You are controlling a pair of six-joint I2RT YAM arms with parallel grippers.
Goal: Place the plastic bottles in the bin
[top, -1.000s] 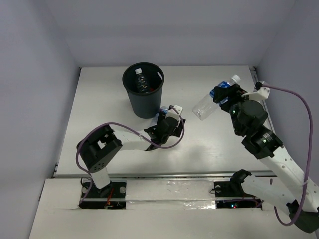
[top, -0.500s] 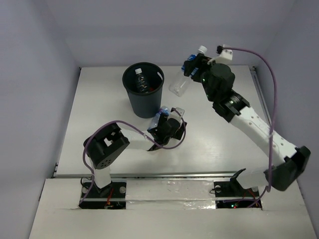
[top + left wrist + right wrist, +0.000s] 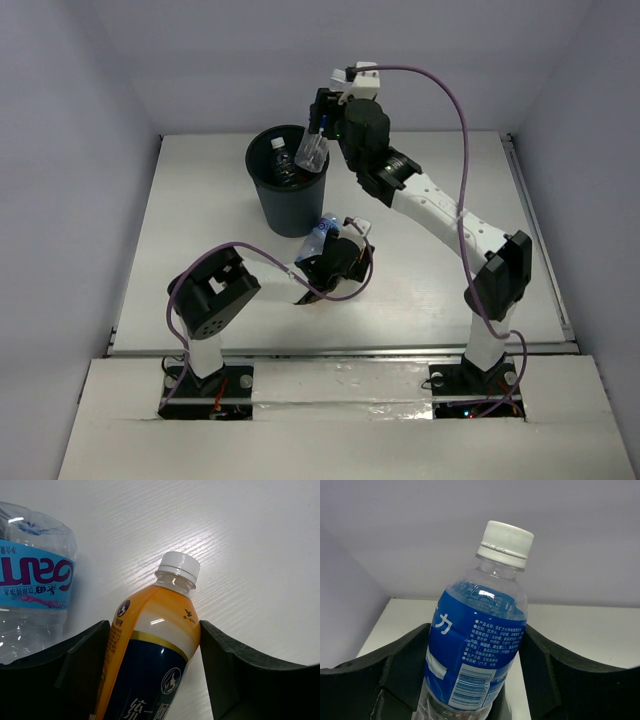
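The overhead camera sat above and behind the robot, tilted down and forward. It was far enough back to take in the whole table (image 3: 200, 250), the bin (image 3: 290, 205), the left arm (image 3: 250, 285) and the right arm (image 3: 440, 210). The left wrist camera sat low and very close over the table. It looked out along the left hand (image 3: 153, 625) at the orange bottle (image 3: 145, 670) between its fingers, with a blue-labelled bottle (image 3: 30, 585) just beside. The right wrist camera sat high, facing the back wall (image 3: 420, 530) past the white-capped bottle (image 3: 477, 640) in the right hand (image 3: 476, 627). The overhead view shared the white-capped bottle (image 3: 311, 152), seen at the bin's rim, and the left hand's patch of table near the bin's foot.
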